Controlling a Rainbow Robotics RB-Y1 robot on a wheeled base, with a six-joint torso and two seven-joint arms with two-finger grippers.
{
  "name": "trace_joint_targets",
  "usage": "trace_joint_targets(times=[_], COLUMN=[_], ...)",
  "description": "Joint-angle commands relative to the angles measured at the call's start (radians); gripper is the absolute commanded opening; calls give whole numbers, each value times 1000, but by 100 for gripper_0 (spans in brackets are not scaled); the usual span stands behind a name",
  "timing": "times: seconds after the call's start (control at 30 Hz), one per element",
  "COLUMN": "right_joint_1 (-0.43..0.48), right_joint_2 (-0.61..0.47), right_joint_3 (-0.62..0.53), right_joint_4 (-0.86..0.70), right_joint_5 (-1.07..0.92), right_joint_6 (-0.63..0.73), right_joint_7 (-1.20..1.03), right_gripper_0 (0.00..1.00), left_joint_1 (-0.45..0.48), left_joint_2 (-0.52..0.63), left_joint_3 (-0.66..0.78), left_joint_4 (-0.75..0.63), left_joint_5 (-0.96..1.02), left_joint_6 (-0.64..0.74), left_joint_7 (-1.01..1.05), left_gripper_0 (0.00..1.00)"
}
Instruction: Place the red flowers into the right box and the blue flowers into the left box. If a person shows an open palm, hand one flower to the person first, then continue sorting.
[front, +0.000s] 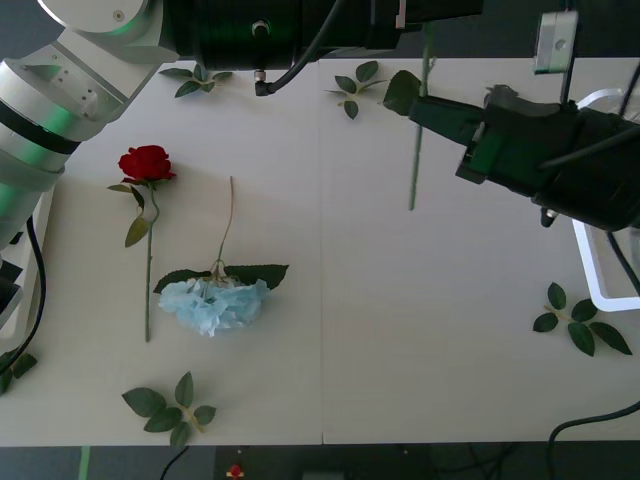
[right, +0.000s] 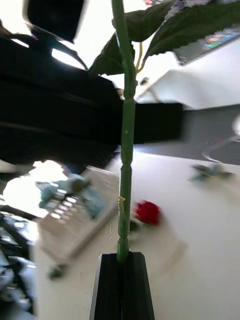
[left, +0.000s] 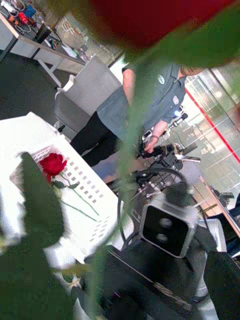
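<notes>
My right gripper (front: 420, 108) (right: 121, 257) is shut on the thin green stem (front: 414, 165) (right: 125, 165) of a flower held above the table at the upper right; its head is hidden. A blurred red flower head (left: 150, 20) hangs close in the left wrist view. One red flower (front: 147, 163) (right: 147, 212) lies at the table's left, with a blue flower (front: 213, 303) beside it nearer the middle. The right box (front: 592, 270) (left: 87, 192) holds a red flower (left: 52, 163). A white box (right: 70, 225) holds blue flowers (right: 55, 192). My left arm (front: 90, 70) reaches along the top edge.
Loose green leaf sprigs lie at the back left (front: 197, 80), back middle (front: 352, 88), front left (front: 170, 405) and right (front: 578, 322). Bare table surface stretches across the middle and front right.
</notes>
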Motion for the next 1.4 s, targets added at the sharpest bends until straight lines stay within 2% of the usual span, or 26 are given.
trace_joint_targets(times=[0.03,0.1,0.33,0.53,0.6,0.73,0.87,0.97,1.07,1.17,1.27,1.4], right_joint_1=[61,82,116,130,139,160,168,168,167,151,134,113], right_joint_2=[-71,-93,-143,-174,-183,-196,-206,-219,-231,-243,-246,-251], right_joint_3=[-82,-109,-273,-324,-328,-332,-328,-309,-279,-263,-258,-256], right_joint_4=[-75,-92,-107,-105,-105,-101,-53,5,63,137,203,272], right_joint_5=[150,230,528,764,854,1000,1107,1199,1261,1301,1327,1357], right_joint_6=[2,16,205,303,328,354,346,289,220,154,91,25], right_joint_7=[-107,-162,-388,-547,-607,-702,-741,-728,-721,-687,-604,-517], right_gripper_0=[0,0,0,0,0,0,0,0,0,0,0,0], left_joint_1=[-50,-50,-21,-34,-44,-52,-63,-86,-96,-99,-99,-103], left_joint_2=[31,31,32,72,98,158,207,222,230,241,252,259], left_joint_3=[-4,-4,-7,45,69,145,286,401,476,527,551,550], left_joint_4=[-25,-25,-25,-33,-22,38,127,202,257,303,311,282], left_joint_5=[4,4,4,-5,-11,-27,-89,-166,-221,-280,-346,-413], left_joint_6=[-14,-14,-17,-19,23,199,483,702,849,983,1078,1120], left_joint_7=[48,48,45,43,51,51,53,60,73,99,208,412], left_gripper_0=[100,100,100,100,100,100,100,100,100,100,100,100])
